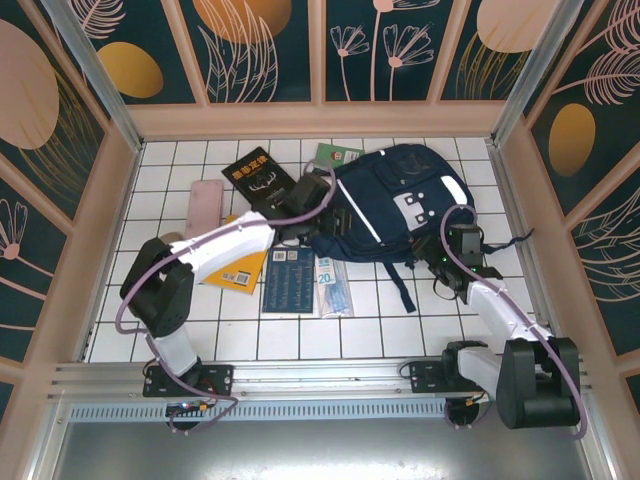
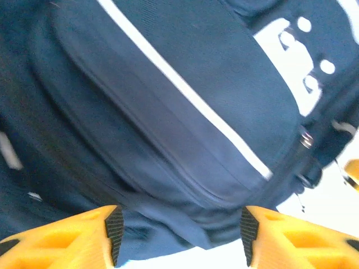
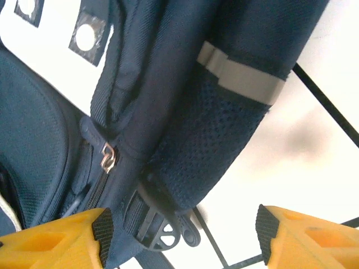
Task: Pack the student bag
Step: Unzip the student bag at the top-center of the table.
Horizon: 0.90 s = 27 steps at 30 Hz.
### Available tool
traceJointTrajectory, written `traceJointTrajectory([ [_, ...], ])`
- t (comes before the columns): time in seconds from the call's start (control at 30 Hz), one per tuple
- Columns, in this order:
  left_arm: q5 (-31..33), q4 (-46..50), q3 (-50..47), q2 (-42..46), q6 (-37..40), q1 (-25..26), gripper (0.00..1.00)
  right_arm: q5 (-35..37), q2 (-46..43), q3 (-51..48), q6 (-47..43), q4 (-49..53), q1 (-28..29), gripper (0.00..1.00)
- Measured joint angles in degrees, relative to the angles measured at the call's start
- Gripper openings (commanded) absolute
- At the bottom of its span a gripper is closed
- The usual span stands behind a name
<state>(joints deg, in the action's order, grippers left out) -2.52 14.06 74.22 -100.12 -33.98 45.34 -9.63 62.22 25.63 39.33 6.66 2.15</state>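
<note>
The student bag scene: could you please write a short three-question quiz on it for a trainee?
1. True or false: the black book is already inside the backpack.
2. In the right wrist view, what shows between the fingers of the right gripper? A) a black plastic buckle B) a pen C) a bottle
3. What colour is the thin stripe across the backpack in the left wrist view?
Key: 1 false, it lies on the tiled table beside the backpack. 2 A. 3 white.
</note>
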Motion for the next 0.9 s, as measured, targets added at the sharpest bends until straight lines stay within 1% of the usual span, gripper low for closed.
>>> traceJointTrajectory([
  [0.1,0.4,-3.0,-4.0,0.7,-2.6,4.8,0.52,-3.8,2.1,-1.9,1.3,-4.4,-3.7,0.66],
  [0.2,1.5,-4.2,-5.6,0.5,-3.8,9.5,0.50,-6.8,5.1,-3.2,2.1,-7.4,-6.7,0.65],
  [0.33,2.7,-7.4,-5.1,-2.4,-4.0,14.9,0.41,-9.8,7.8,-3.8,2.8,-11.5,-8.9,0.63],
  [0.4,2.8,-8.9,-4.6,-5.2,-4.4,16.4,0.37,-11.0,9.4,-3.8,2.8,-13.9,-10.0,0.65],
  [0.43,2.8,-9.6,-4.3,-6.9,-4.7,16.7,0.32,-11.6,10.4,-3.8,2.8,-15.0,-10.5,0.65],
  [0.47,2.9,-10.2,-4.1,-8.4,-5.3,16.7,0.28,-11.9,11.2,-3.8,2.8,-15.7,-10.8,0.62],
  [0.5,3.3,-10.8,-4.0,-10.1,-5.7,16.7,0.26,-12.4,12.1,-3.8,2.7,-16.4,-11.1,0.55],
  [0.53,4.0,-11.0,-4.0,-11.6,-6.2,16.5,0.26,-13.0,12.9,-3.8,2.6,-17.1,-11.3,0.48],
  [0.57,4.9,-11.0,-4.0,-12.8,-6.6,16.5,0.25,-13.4,13.4,-3.8,2.2,-17.4,-11.4,0.38],
  [0.6,6.2,-10.8,-3.9,-13.9,-6.9,16.4,0.24,-13.9,13.7,-3.8,1.7,-17.7,-11.4,0.24],
  [0.63,7.7,-10.3,-3.6,-14.8,-7.1,16.2,0.24,-14.5,13.8,-3.8,1.5,-17.9,-11.4,0.12],
  [0.7,10.2,-9.6,-3.0,-15.7,-7.3,15.8,0.24,-15.6,13.7,-3.5,1.2,-18.1,-11.4,0.00],
  [0.77,11.9,-9.5,-2.3,-15.7,-7.3,14.9,0.25,-16.0,13.0,-3.2,1.2,-17.7,-11.2,0.00],
  [0.9,13.7,-9.4,-0.6,-15.7,-7.5,12.0,0.26,-16.0,8.3,-2.0,1.1,-14.4,-9.4,0.00],
])
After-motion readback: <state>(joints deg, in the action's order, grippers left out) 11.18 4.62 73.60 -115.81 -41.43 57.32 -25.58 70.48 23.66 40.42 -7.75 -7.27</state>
